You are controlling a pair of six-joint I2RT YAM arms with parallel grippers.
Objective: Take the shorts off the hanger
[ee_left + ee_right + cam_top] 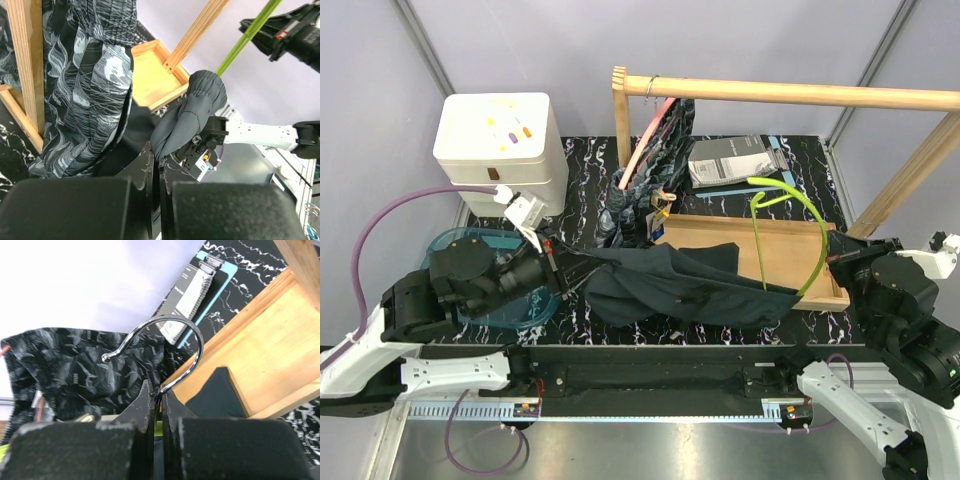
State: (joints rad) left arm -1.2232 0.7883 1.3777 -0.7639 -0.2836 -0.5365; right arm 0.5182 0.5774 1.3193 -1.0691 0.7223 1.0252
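The plain navy shorts (670, 285) stretch across the table front between my two grippers. My left gripper (556, 262) is shut on their left end; the left wrist view shows the cloth (195, 105) bunched just past the jaws (159, 159). My right gripper (832, 260) is shut on the lime-green hanger (815, 255) at the base of its metal hook (186, 340), with the jaws (160, 396) closed around it. The shorts' right end still lies at the hanger. The marbled shorts (645, 185) hang on a pink hanger (645, 140) from the wooden rail and also show in the left wrist view (85, 90).
A wooden rack (800, 93) spans the back, with its post (619, 110) at the left. A shallow wooden tray (720, 232) lies under the hanger. A grey packet (730, 160) lies behind it. A white box (500, 140) and a blue clear dish (470, 245) stand at the left.
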